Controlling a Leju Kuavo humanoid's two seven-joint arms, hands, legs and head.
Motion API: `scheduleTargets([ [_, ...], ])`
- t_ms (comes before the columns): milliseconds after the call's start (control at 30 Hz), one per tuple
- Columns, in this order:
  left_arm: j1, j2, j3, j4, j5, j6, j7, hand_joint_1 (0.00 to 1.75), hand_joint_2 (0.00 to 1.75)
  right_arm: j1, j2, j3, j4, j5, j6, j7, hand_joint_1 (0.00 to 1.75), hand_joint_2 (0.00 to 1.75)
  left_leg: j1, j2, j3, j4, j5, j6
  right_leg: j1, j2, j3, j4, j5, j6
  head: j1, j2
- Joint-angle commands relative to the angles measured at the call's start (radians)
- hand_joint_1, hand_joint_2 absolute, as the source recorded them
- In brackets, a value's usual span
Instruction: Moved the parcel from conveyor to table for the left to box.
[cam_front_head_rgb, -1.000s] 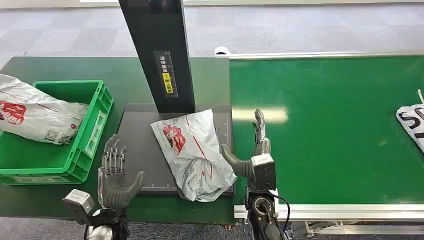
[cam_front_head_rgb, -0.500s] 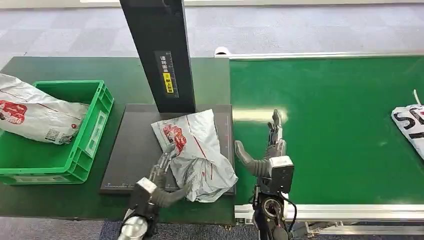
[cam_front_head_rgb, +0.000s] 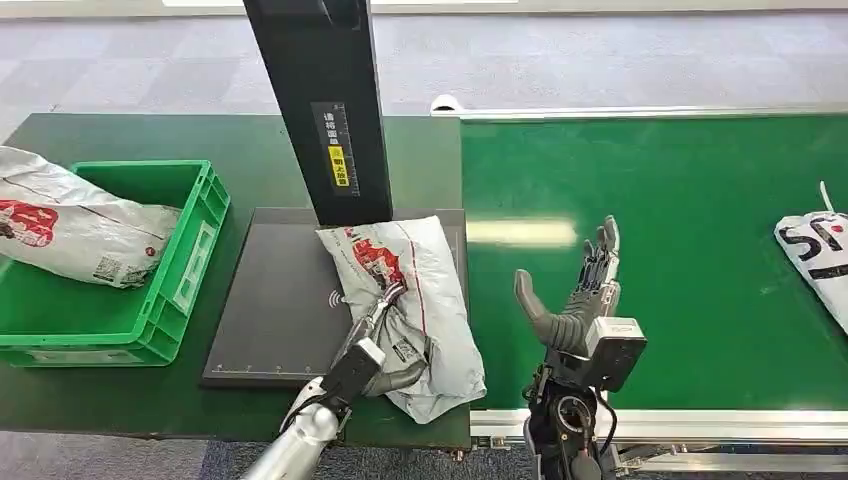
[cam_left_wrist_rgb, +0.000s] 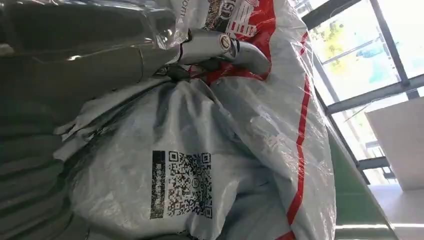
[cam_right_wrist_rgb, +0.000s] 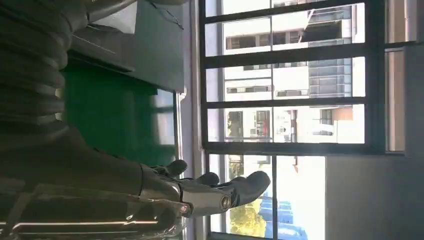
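— Where is the parcel (cam_front_head_rgb: 415, 300)?

— On the black scale plate (cam_front_head_rgb: 270, 300) beside the conveyor (cam_front_head_rgb: 680, 250), off the belt. My left hand (cam_front_head_rgb: 385, 335) lies on it, fingers pressed into the wrapping; I cannot tell whether they grip it.

— And your right hand (cam_front_head_rgb: 580, 300)?

— Empty, fingers spread, raised over the belt.

— What next?

— I judge boxing: I need a firm hold, then a carry to the green crate (cam_front_head_rgb: 150, 310).

Three parcels (cam_front_head_rgb: 405, 300) (cam_front_head_rgb: 80, 225) (cam_front_head_rgb: 815, 250) (grey-white), one green crate (cam_front_head_rgb: 190, 250).
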Motion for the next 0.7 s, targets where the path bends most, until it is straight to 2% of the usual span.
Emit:
scheduleTargets([
  [33,-0.017,0.028,-0.031,0.126,-0.005,-0.002,0.011,0.0,1.75,-0.006,-0.011,-0.029,0.006,-0.004,-0.004,-0.003,0.0,1.75,0.0,0.001,0.002,-0.002,0.001,0.0,0.0,0.0,0.002,-0.002,0.001,-0.001,0.0,0.0],
  [700,-0.017,0.028,-0.031,0.126,-0.005,-0.002,0.011,0.0,1.75,-0.006,-0.011,-0.029,0.006,-0.004,-0.004,-0.003,0.0,1.75,0.0,0.001,0.004,-0.002,0.001,0.0,0.001,0.0,0.004,-0.002,0.002,-0.001,0.0,0.0],
])
